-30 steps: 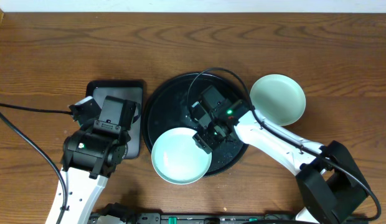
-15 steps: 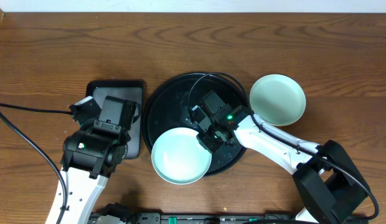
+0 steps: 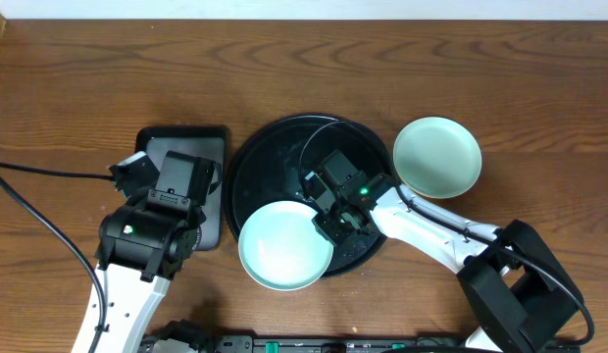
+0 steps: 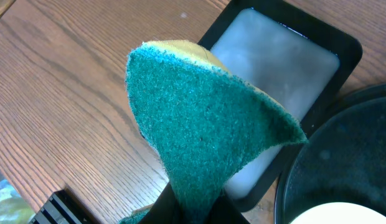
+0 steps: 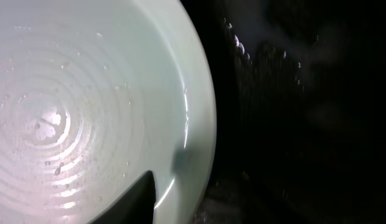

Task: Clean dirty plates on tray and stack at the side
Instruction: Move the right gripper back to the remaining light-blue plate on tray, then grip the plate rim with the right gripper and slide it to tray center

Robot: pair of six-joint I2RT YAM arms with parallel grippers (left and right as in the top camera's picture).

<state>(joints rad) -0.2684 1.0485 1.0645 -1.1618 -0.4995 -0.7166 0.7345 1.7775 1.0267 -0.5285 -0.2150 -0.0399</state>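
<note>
On a brown wooden table [image 3: 88,78], seen from above, sits a large round glossy black tray [image 3: 275,162] with 2 robot arms, both mine, reaching toward it. 1 pale mint plate [image 3: 284,245] lies at the tray's near left edge, overhanging the rim toward me. A second plate [image 3: 437,157], pale green, rests on the bare wood just beside the tray's right side, outside it.

My right pincer [image 3: 324,224] is at the right edge of the mint plate. From its wrist camera, 1 dark finger [image 5: 140,199] lies over the plate's wet, ringed inside, close to the rim. The other finger is very dim against the black tray, and this pincer is still closing, not yet clamped on the rim. Water beads dot the tray surface.

My left pincer [image 4: 190,208] is closed on a green scouring sponge [image 4: 205,118] with a yellow back, pinched at its lower end. It hangs above a smaller rectangular tray [image 4: 274,68], black with a grey inside, which sits just left of the round tray.
</note>
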